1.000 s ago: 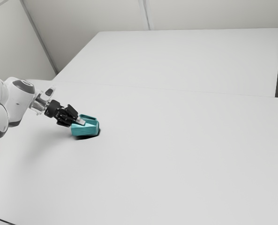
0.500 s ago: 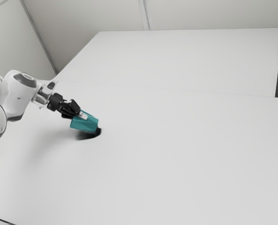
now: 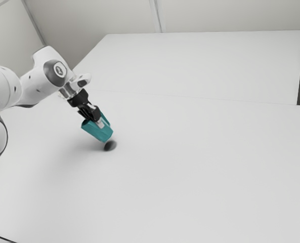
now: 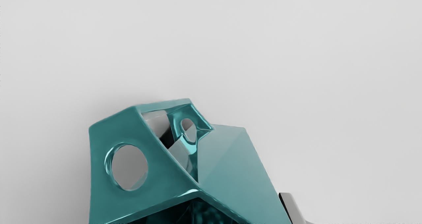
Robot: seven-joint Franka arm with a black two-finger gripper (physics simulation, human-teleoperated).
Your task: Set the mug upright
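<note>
Exterior view shows me the gripper point(image 3: 100, 121) pinching the teal mug point(image 3: 98, 132) above the white table point(image 3: 200, 162). Its long axis slants, mouth up toward the exterior view's left, base down toward its right. Pale walls point(image 3: 94, 20) stand beyond.

the exterior view looks from the arm's side, well back and above, facing slantwise down across the broad white table point(image 3: 200, 172), with the jointed white robot arm point(image 3: 36, 87) at the exterior view's left. the wrist view rides on the arm's hand, looking past the angular teal mug point(image 3: 95, 130) from very near toward the tabletop. both views share mug and tabletop.
</note>
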